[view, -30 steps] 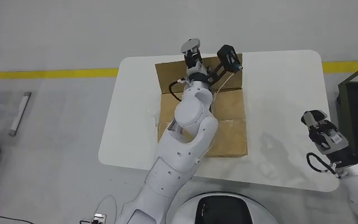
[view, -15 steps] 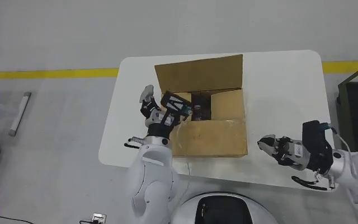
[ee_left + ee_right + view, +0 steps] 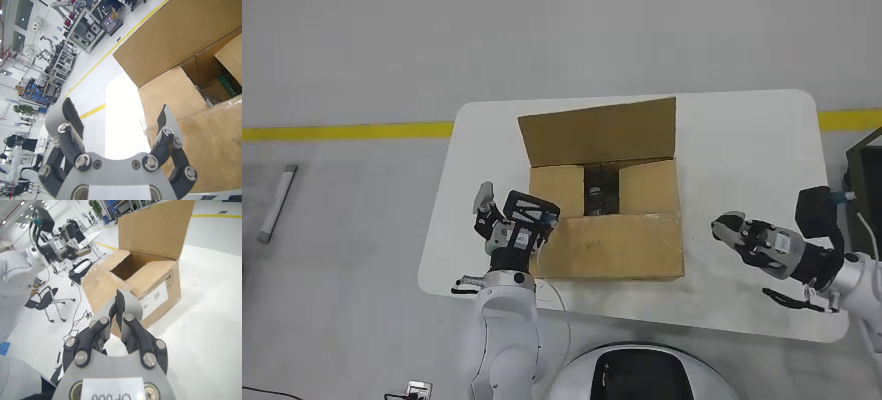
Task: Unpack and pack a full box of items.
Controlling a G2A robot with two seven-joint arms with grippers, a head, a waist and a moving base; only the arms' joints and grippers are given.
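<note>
Withdrawn from its earlier stretch across the box [image 3: 612, 245], the left arm had come back to the near-left corner, and the far flap [image 3: 599, 132] still stood raised. The right arm had swung in from the table's right edge.

Left gripper [image 3: 494, 212]: just off the box's left wall and not touching it. The left wrist view showed its jaws spread wide with nothing between them [image 3: 115, 106]. The pose suggested readiness for the left side flap [image 3: 557, 188], which lay folded inward over part of the opening.

Right gripper [image 3: 730, 228]: over bare table [image 3: 742, 130], to the right of the box and well apart from it. The right wrist view showed its fingers pressed together on nothing [image 3: 118, 303]. It was probably heading in toward the right side flap.

Box: at the middle of the table, still fully packed. The near flap, with torn tape along its edge, hung out toward the robot. The two side flaps left a gap between them.

Contents: a green bottle [image 3: 227, 88] and some clear plastic packaging [image 3: 211, 97] lay inside, visible through the gap. Nothing had yet been lifted out, so unpacking appeared to be at the flap-opening stage. The side flaps would likely have to be folded back before an item could be reached.
</note>
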